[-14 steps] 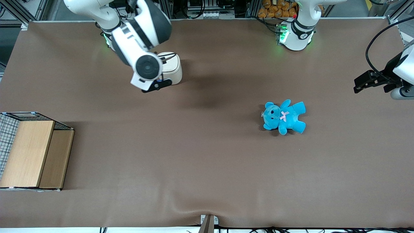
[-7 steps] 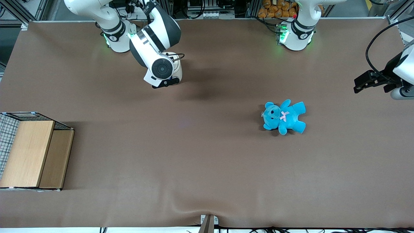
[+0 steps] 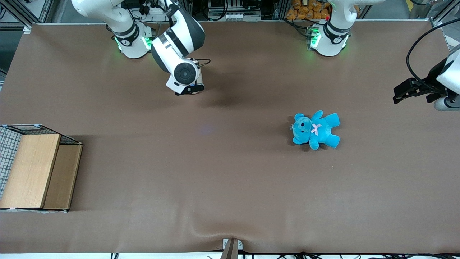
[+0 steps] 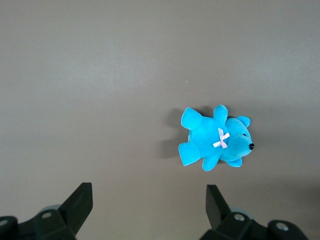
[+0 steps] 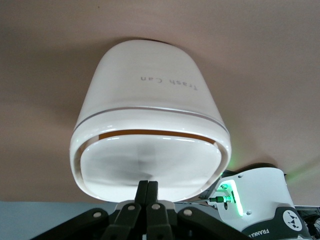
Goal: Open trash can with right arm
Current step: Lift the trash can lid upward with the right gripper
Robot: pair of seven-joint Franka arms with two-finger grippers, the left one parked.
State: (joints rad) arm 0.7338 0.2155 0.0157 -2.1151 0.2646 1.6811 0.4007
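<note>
R arm is over the trash can, which sits near the arm bases at the working arm's end of the table; in front view the can is almost wholly hidden under the wrist, only a sliver showing. Gripper is low, right at the lid's edge, fingers pressed together w/ nothing between them, tips touching or just short of the lid rim – can't tell which. Lid looks slightly tipped, a thin amber gap showing along one side, so step in hand is prob. the press/pry on the lid, barely begun; can not open yet. Next move likely calls for a steady push at the lid edge w/o shoving the light can along the cloth; hinge side not clear from here. Around: blue teddy bear well apart toward the parked arm's end, nearer front cam; wooden box w/ wire mesh at working arm's end, much nearer front cam. Neither is in the way. Main risk: can sliding or tipping under the push.
</note>
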